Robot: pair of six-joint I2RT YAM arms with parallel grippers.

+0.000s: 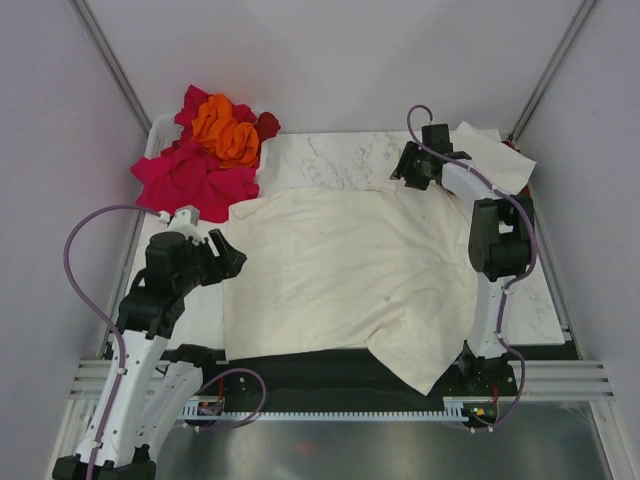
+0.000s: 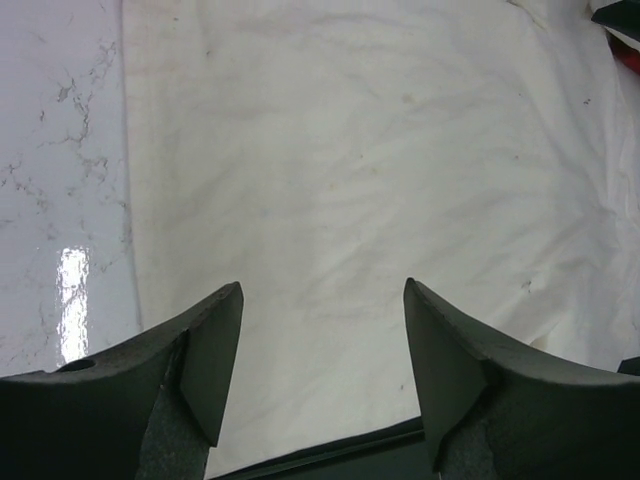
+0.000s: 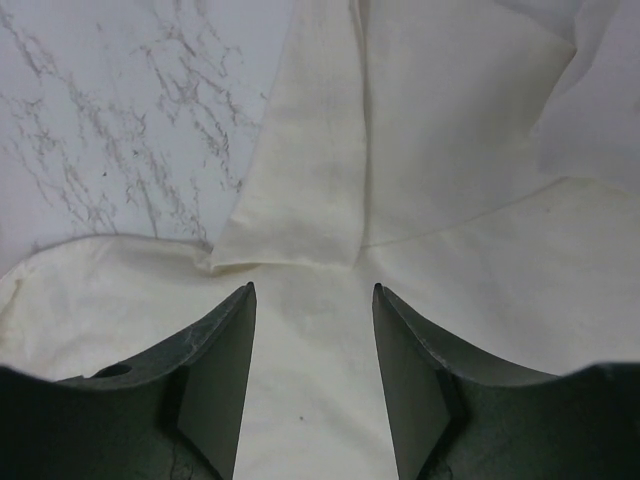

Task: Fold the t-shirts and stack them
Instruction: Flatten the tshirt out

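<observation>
A large cream t-shirt lies spread on the marble table, one corner hanging over the near edge. It fills the left wrist view and the right wrist view. A pile of magenta-pink, orange and dark red t-shirts sits at the back left. Another cream shirt lies at the back right. My left gripper is open and empty at the big shirt's left edge. My right gripper is open and empty above the shirt's far edge, by a folded sleeve.
The marble tabletop shows bare behind the spread shirt. A dark strip runs along the table's near edge. Grey walls and metal posts close in the sides and back.
</observation>
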